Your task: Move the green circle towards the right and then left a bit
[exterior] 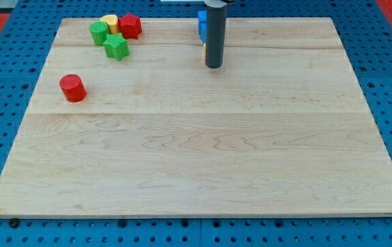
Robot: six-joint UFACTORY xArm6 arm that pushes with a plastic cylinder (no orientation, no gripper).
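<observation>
The red cylinder (72, 88) stands alone at the view's left. Above it, the green circle (99, 32) sits at the left end of a top-left cluster, touching the yellow block (111, 22), with the green star (116, 47) and red block (130, 26) just beside. My tip (214, 66) rests well to the right, near a partly hidden, probably blue block (201, 23). No pincer is fitted, so none opens or closes. Approach the circle from its left; neighbours obstruct a rightward push.
</observation>
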